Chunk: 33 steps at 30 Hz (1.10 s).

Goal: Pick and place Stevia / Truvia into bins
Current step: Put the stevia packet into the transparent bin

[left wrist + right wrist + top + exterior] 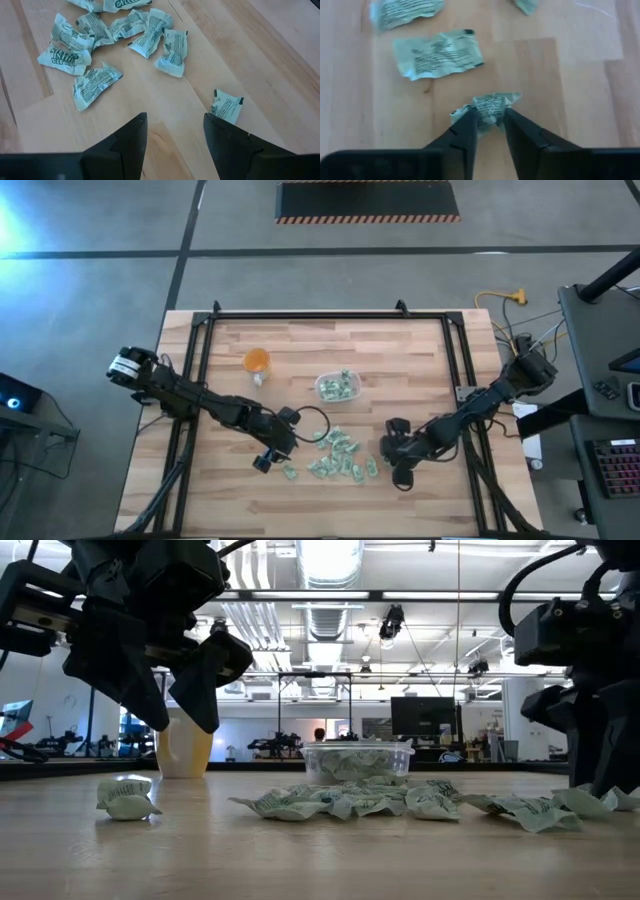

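Pretty bright overall, lit by ceiling lights (330,558) that blow out in the low view. Soft shadows on the table (420,370). Right wrist view looks blurry; both arms are dark silhouettes down low.

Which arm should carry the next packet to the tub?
Probably the right. The right gripper is already closing its fingers on a crumpled Stevia packet at the pile's right edge. The left gripper is open and empty above bare wood, beside a stray packet. The clear tub sits between both arms.
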Motion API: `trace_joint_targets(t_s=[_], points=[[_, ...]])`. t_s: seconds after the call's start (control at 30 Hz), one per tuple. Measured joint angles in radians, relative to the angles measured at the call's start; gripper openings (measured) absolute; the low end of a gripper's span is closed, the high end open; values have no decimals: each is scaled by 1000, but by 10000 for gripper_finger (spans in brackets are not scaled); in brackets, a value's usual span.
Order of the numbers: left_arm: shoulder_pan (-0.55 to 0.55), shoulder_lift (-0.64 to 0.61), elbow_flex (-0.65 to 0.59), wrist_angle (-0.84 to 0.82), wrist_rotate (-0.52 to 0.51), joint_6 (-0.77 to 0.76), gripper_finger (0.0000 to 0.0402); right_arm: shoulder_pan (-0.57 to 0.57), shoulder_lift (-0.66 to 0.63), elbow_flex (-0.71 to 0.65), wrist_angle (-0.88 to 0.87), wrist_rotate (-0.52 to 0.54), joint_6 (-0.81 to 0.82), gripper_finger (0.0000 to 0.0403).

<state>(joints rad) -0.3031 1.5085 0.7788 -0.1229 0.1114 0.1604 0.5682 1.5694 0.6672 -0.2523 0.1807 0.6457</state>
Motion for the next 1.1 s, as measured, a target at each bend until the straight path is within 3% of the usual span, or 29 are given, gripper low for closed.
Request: trace_joint_targets(t_s=[0.2,0.37,0.6,0.7,0.77,0.93,1.1], points=[[0,0,0,0,0,0,178,1,-5,42,-2,-9,-98,23],[0,0,0,0,0,1,178,-2,-6,75,-3,16,-194,10],[0,0,0,0,-10,1,178,-52,-7,116,4,326,-433,9],[0,0,0,0,-14,1,178,-121,-7,123,5,456,-500,9],[0,0,0,0,-15,1,178,-187,-7,126,16,488,-534,9],[0,0,0,0,-15,1,178,-376,-7,126,121,459,-627,9],[0,0,0,0,-15,1,178,-555,-7,126,217,224,-683,9]])
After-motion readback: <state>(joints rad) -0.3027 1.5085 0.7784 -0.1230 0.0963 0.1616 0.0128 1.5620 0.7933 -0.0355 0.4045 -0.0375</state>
